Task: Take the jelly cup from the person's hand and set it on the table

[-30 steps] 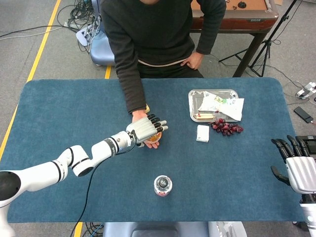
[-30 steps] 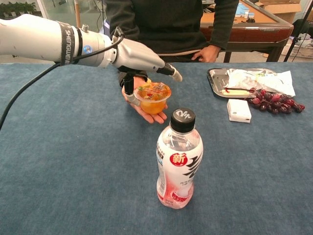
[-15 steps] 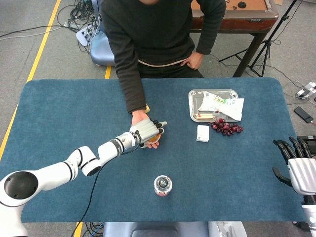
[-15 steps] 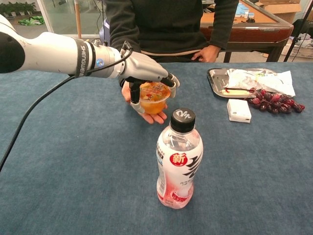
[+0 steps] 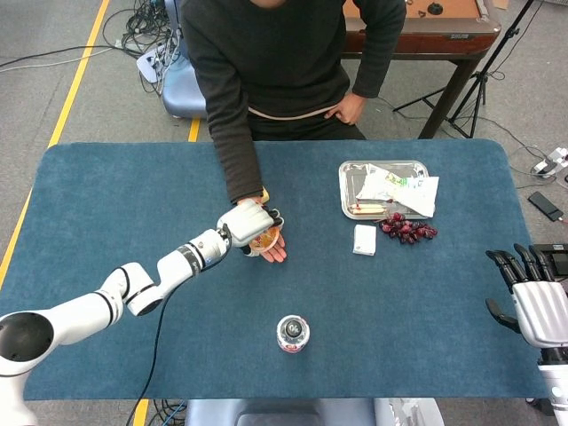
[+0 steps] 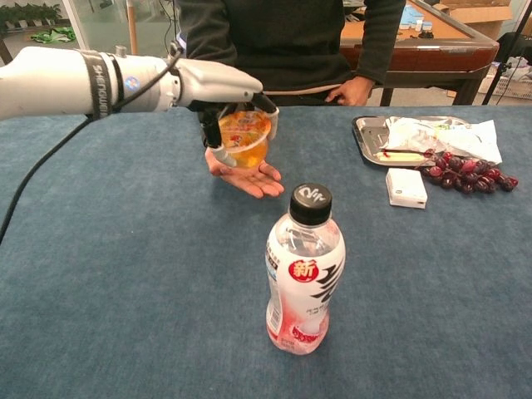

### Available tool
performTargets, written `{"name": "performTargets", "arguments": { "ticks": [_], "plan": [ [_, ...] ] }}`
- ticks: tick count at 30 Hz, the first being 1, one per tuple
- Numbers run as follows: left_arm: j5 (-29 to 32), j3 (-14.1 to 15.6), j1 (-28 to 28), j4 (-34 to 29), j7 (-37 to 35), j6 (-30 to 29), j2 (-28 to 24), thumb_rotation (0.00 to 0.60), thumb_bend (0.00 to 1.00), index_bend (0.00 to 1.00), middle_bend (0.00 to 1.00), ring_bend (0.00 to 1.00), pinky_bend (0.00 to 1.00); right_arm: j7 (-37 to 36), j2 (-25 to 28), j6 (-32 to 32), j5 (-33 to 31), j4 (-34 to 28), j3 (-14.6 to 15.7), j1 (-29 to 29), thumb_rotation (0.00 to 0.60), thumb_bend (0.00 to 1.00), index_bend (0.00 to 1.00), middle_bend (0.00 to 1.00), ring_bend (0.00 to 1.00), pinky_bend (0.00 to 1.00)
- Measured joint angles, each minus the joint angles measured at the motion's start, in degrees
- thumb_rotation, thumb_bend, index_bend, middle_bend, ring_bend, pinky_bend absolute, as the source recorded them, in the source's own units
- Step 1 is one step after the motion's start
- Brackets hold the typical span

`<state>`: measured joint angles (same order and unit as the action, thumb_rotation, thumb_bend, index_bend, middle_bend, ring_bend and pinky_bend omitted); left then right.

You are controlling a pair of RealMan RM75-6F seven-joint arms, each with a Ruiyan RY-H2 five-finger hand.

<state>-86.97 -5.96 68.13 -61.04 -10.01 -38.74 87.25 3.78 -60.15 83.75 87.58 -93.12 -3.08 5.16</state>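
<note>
The bottle (image 6: 302,274) carries a red round label reading "新"; its cap print is unclear.

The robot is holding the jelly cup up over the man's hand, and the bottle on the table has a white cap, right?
Not quite: the bottle has a black cap, as the chest view shows. The rest is right: the left hand holds the jelly cup above the person's hand.

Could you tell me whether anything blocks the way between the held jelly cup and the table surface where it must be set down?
Yes: the person's open palm lies directly beneath the orange jelly cup that the left hand holds. The blue table beside it is bare.
</note>
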Motion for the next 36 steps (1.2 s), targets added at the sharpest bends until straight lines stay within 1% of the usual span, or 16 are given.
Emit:
{"name": "performTargets", "arguments": {
  "ticks": [5,9,13,19,25,27,29,31,33,36],
  "plan": [
    [-2.0,2.5,-4.1,-4.3,-1.7,-5.1,-6.3,0.600,0.19,0.41,0.30,0.38,0.63,0.4,0.0,-0.2,0.2,-0.3,0.0,0.2,0.600,0.26,0.15,0.18,0.05,0.07],
    [-2.8,5.5,-7.6,-6.6,-1.5,-6.6,-8.9,0.600,0.19,0.40,0.30,0.38,0.62,0.8,0.0,-0.2,0.5,-0.7,0.1,0.4,0.600,0.26,0.15,0.18,0.05,0.07],
    [-2.8,7.2,-9.9,-7.3,-0.7,-7.0,-8.6,0.600,0.19,0.39,0.30,0.38,0.62,1.1,-0.1,-0.1,1.2,-1.1,0.2,0.6,0.600,0.26,0.15,0.18,0.05,0.07],
    [-2.7,8.1,-11.1,-7.2,0.9,-6.9,-7.0,0.600,0.19,0.38,0.30,0.37,0.60,1.6,0.3,0.5,1.5,-1.8,0.4,0.3,0.600,0.26,0.15,0.18,0.05,0.07],
    [-2.7,9.2,-11.6,-6.6,2.0,-5.0,-5.1,0.600,0.19,0.33,0.30,0.36,0.57,1.8,0.6,1.4,1.5,-2.2,0.6,-0.4,0.600,0.26,0.15,0.18,0.05,0.07],
    [-2.5,9.4,-11.7,-6.2,2.9,-4.0,-4.5,0.600,0.19,0.27,0.27,0.31,0.54,1.8,0.6,1.5,1.6,-2.2,0.6,-0.4,0.600,0.26,0.15,0.18,0.05,0.07],
    [-2.0,9.5,-11.7,-6.1,4.0,-2.7,-4.3,0.600,0.19,0.16,0.17,0.22,0.48,1.8,0.7,1.6,1.8,-2.3,0.6,-0.5,0.600,0.26,0.15,0.18,0.05,0.07],
    [-1.0,9.4,-11.7,-6.5,5.1,-1.7,-4.3,0.600,0.19,0.08,0.10,0.17,0.44,1.7,0.8,1.8,1.9,-2.3,0.6,-0.5,0.600,0.26,0.15,0.18,0.05,0.07],
    [0.2,9.0,-11.8,-7.5,6.5,-1.2,-4.7,0.600,0.19,0.03,0.06,0.14,0.39,1.7,0.8,1.8,1.9,-2.3,0.6,-0.5,0.600,0.26,0.15,0.18,0.05,0.07],
    [1.8,8.2,-12.2,-9.2,8.8,-1.3,-5.8,0.600,0.19,0.00,0.03,0.11,0.33,1.6,0.8,1.6,1.8,-2.3,0.5,-0.4,0.600,0.26,0.15,0.18,0.05,0.07]
  ]
}}
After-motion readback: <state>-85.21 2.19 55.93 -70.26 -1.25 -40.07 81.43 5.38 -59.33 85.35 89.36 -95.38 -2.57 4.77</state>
